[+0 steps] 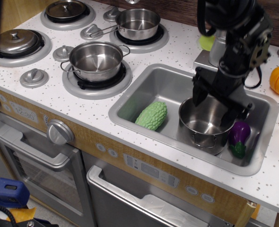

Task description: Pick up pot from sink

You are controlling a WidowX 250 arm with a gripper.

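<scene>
A white speckled counter [187, 45] is running across a toy kitchen, with a dark wood-grain wall [177, 9] standing behind it and light glinting off the burners [97, 82]. Below, a wooden front panel [144, 161] is carrying grey knobs [59, 131] and oven doors [35, 165], and a blue object [7, 191] is lying on the floor.
</scene>
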